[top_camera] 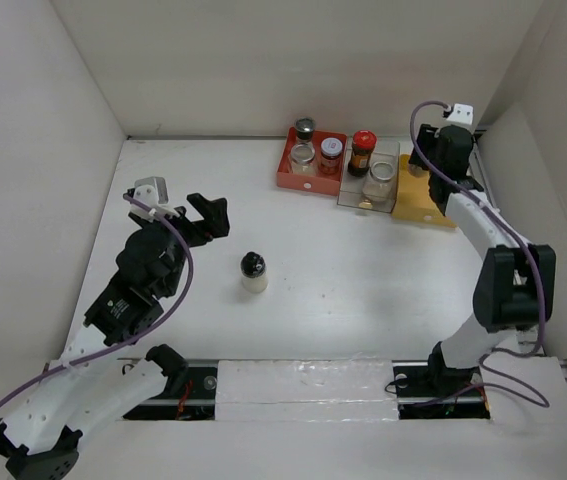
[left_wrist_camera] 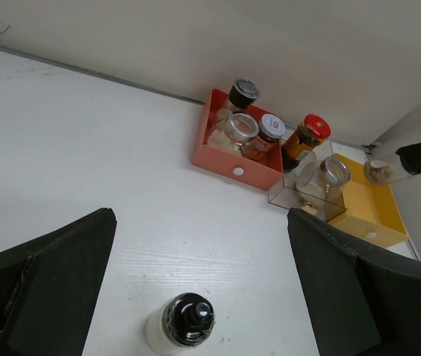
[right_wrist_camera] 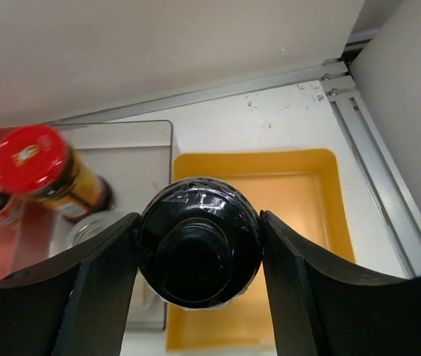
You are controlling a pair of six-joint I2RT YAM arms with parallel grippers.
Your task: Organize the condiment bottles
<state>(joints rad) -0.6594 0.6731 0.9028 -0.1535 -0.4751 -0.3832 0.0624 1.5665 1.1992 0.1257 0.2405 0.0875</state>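
One black-domed bottle [top_camera: 253,271] with a white body stands alone mid-table, also low in the left wrist view [left_wrist_camera: 184,322]. My left gripper [top_camera: 206,218] hovers open to its left and slightly behind, its fingers wide apart [left_wrist_camera: 199,222] with the bottle between and below them, untouched. My right gripper [right_wrist_camera: 199,241] is shut on a second black-domed bottle [right_wrist_camera: 199,245], both fingers pressed against its dome, above the yellow tray [right_wrist_camera: 299,178]. In the top view the right gripper [top_camera: 431,170] sits over that tray [top_camera: 418,208] and mostly hides its bottle.
At the back, a red tray [top_camera: 288,180] holds three jars: one black-lidded [top_camera: 305,128], one silver-lidded [top_camera: 303,155], one red-and-white-lidded [top_camera: 331,150]. Beside it, a clear tray [top_camera: 353,200] holds a red-lidded brown jar [top_camera: 363,150] and a clear jar [top_camera: 381,178]. White walls enclose the table.
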